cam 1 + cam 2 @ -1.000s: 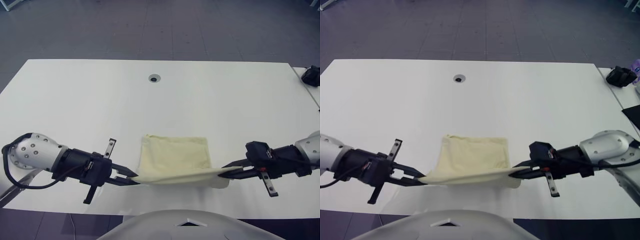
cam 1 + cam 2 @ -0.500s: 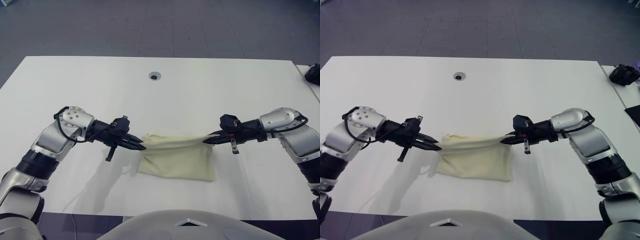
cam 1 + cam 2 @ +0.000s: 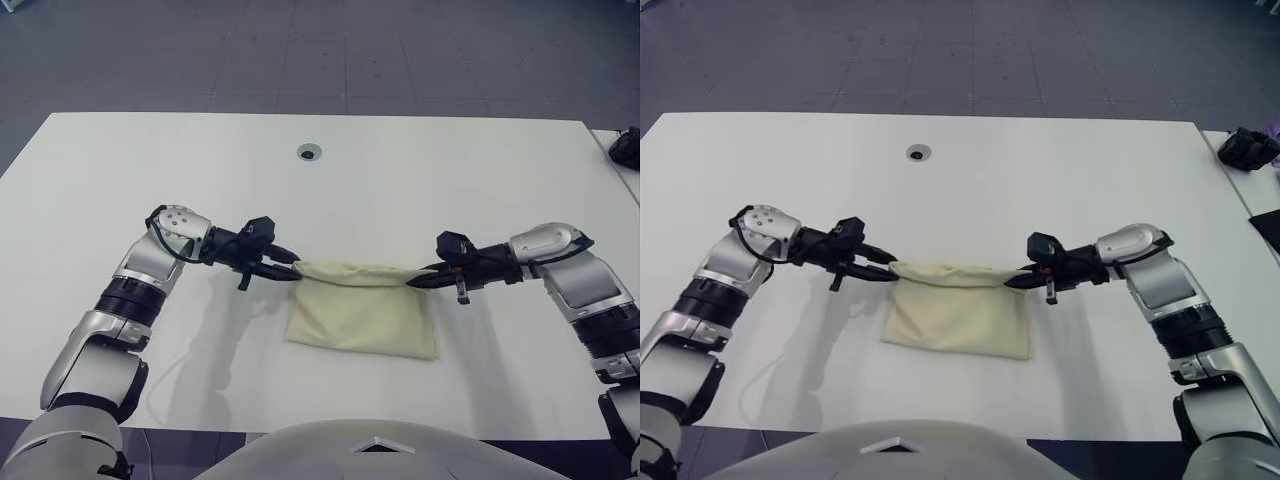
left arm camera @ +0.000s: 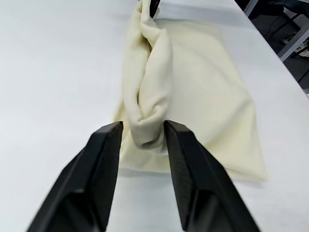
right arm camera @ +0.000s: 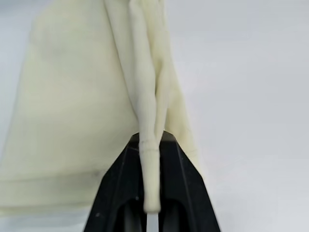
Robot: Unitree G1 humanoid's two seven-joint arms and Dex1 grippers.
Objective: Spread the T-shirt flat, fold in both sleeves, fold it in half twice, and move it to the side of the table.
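Stretching across the scene, the white table [image 3: 150, 170] carries the pale yellow T-shirt [image 3: 362, 315], folded into a compact, slightly rumpled rectangle near the middle of the near edge. Its far edge is bunched into a taut ridge between the two grippers. The left gripper [image 3: 292, 275] is opening at the ridge's thick left end, with its fingers parted around the wad of cloth. The right gripper [image 3: 418, 279] pinches the thin right end almost closed. A round cable hole [image 3: 310, 152] sits well beyond, toward the far edge. A dark object [image 3: 626, 148] lies past the right edge. A second ago both grippers held this edge lifted at the near edge; it now lies folded over.
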